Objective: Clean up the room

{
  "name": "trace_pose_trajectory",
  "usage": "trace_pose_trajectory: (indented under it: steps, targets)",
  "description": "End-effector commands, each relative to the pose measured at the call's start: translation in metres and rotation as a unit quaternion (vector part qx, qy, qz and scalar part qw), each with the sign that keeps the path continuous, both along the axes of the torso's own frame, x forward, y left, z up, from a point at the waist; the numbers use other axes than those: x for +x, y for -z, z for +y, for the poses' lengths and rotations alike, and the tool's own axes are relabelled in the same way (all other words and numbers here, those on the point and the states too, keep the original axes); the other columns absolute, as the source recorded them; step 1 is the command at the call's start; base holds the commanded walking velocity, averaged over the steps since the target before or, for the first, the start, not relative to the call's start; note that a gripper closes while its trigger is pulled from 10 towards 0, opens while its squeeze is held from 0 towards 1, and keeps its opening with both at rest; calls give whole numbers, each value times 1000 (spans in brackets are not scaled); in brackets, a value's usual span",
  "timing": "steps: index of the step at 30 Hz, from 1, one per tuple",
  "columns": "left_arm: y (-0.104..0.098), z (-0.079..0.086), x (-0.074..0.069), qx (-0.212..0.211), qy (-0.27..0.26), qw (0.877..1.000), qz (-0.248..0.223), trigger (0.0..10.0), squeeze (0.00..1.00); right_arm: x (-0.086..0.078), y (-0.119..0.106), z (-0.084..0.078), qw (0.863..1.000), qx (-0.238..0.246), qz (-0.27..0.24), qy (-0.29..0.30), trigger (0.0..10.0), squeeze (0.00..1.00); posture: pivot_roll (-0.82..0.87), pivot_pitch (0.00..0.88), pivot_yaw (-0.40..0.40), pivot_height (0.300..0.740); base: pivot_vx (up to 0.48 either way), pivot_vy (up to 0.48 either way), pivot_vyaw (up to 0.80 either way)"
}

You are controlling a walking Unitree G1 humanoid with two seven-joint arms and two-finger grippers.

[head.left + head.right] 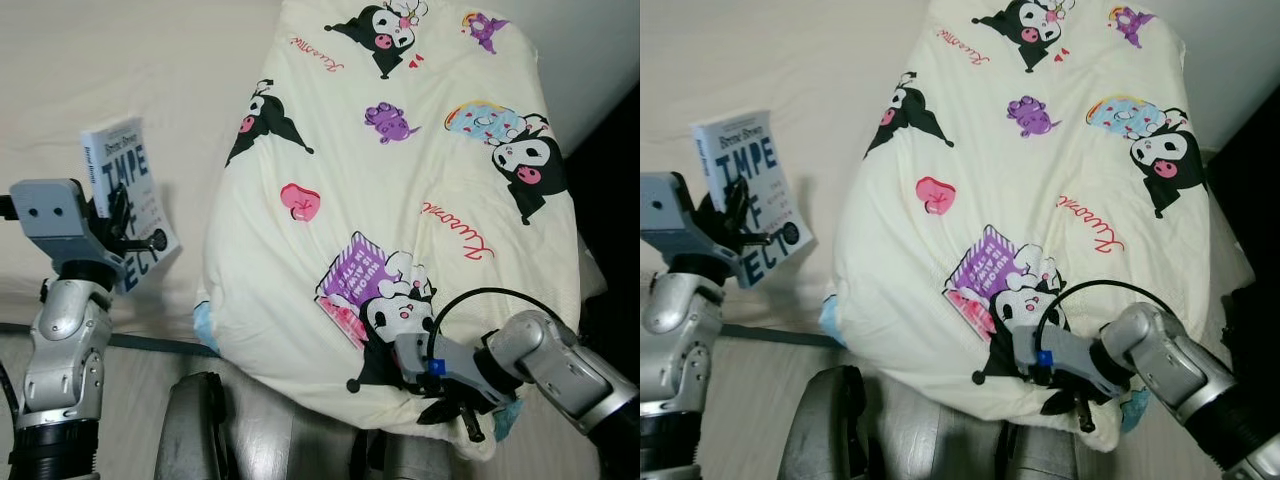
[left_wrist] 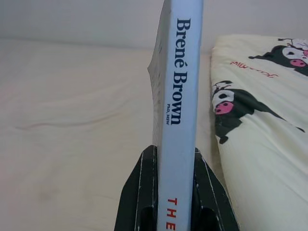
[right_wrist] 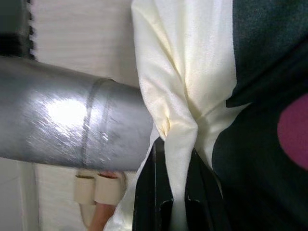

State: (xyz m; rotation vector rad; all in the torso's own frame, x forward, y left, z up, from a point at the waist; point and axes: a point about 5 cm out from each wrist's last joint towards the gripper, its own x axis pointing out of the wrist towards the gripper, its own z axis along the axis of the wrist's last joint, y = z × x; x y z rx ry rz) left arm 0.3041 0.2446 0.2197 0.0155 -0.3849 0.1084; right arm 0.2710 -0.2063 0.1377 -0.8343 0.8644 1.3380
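Observation:
A pale blue book (image 1: 128,200) with dark lettering is held upright over the cream bed sheet (image 1: 120,60), my left gripper (image 1: 125,228) shut on its lower part. Its spine (image 2: 178,120) reads Brené Brown between the two black fingers (image 2: 139,192). A cream pillow (image 1: 400,170) printed with black cartoon figures lies on the bed to the right of the book. My right gripper (image 1: 455,405) is shut on the pillow's near edge, and the fabric (image 3: 180,130) is bunched between its jaws.
The bed's near edge (image 1: 150,343) runs below the book. My grey legs (image 1: 200,425) stand close against it. A dark gap (image 1: 610,180) lies to the right of the pillow. A person's foot in a sandal (image 3: 98,197) rests on the pale floor.

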Motion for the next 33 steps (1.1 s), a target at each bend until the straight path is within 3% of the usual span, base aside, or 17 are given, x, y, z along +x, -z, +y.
trace_pose_trajectory:
  steps: [1, 5, 6, 7, 8, 9, 14, 16, 20, 22, 24, 28, 29, 30, 31, 32, 33]
  targets:
    - [-2, -2, -1, 7, 3, 1000, -11, 10000, 0, -4, 8, -12, 999, -30, 8, 15, 0, 0, -30, 266, -35, 561, 0, 0, 0]
    - [-2, -3, -1, 6, 5, 1000, -11, 10000, 0, -1, 9, -14, 999, -44, -7, 17, 0, 0, -33, 264, -35, 561, 0, 0, 0]
    - [-1, -5, -1, 6, 7, 1000, -10, 10000, 0, 0, 10, -10, 999, -32, -11, 20, 10000, 78, -32, 263, -34, 561, 0, 0, 0]
    - [-1, -5, -1, 6, 7, 1000, -10, 10000, 0, 0, 10, -10, 999, -32, -11, 20, 10000, 78, -32, 263, -34, 561, 0, 0, 0]
    - [-1, -6, 0, 6, 8, 1000, -10, 10000, 0, -1, 11, -5, 1000, -17, -11, 16, 10000, 635, -31, 260, -33, 561, 0, 0, 0]
    - [-1, -6, 1, 7, 9, 1000, -12, 10000, 0, -1, 9, 2, 1000, 9, -6, 14, 10000, 1000, -29, 258, -34, 561, 0, 0, 0]
    - [-5, -5, 3, 15, 7, 1000, -18, 10000, 0, -11, -7, 17, 995, 95, 32, -7, 10000, 1000, -29, 254, -35, 561, 0, 0, 0]
    - [-5, -5, 3, 15, 7, 1000, -18, 10000, 0, -11, -7, 17, 995, 95, 32, -7, 10000, 1000, -29, 254, -35, 561, 0, 0, 0]
    - [-6, -4, 5, 16, 6, 1000, -18, 10000, 0, -16, -32, 27, 981, 188, 38, -16, 10000, 1000, -32, 243, -38, 561, 0, 0, 0]
    - [-7, -5, 6, 17, 7, 1000, -19, 10000, 0, -17, -37, 28, 978, 204, 37, -17, 10000, 1000, -32, 243, -38, 561, 0, 0, 0]
    - [-8, -5, 7, 16, 9, 1000, -21, 10000, 0, -14, -49, 30, 970, 242, 10, -7, 10000, 1000, -36, 233, -37, 561, 0, 0, 0]
    - [-10, -6, 9, 16, 10, 1000, -25, 10000, 0, -9, -58, 30, 962, 270, -28, 10, 10000, 1000, -39, 226, -36, 561, 0, 0, 0]
    - [-11, -6, 10, 18, 13, 999, -28, 10000, 0, -2, -61, 28, 957, 277, -71, 46, 10000, 1000, -43, 220, -35, 561, 0, 0, 0]
    - [-13, -7, 12, 19, 15, 999, -30, 10000, 0, 8, -59, 21, 954, 259, -118, 98, 10000, 1000, -48, 212, -32, 561, 0, 0, 0]
    - [-13, -7, 12, 19, 15, 999, -30, 10000, 0, 8, -59, 21, 954, 259, -118, 98, 10000, 1000, -48, 212, -32, 561, 0, 0, 0]
    - [-14, -8, 13, 20, 17, 999, -32, 10000, 0, 14, -57, 16, 949, 244, -146, 134, 10000, 937, -48, 212, -32, 561, 0, 0, 0]
    - [-15, -8, 14, 20, 19, 999, -34, 10000, 0, 20, -51, 9, 945, 212, -170, 180, 10000, 937, -58, 205, -28, 561, 0, 0, 0]
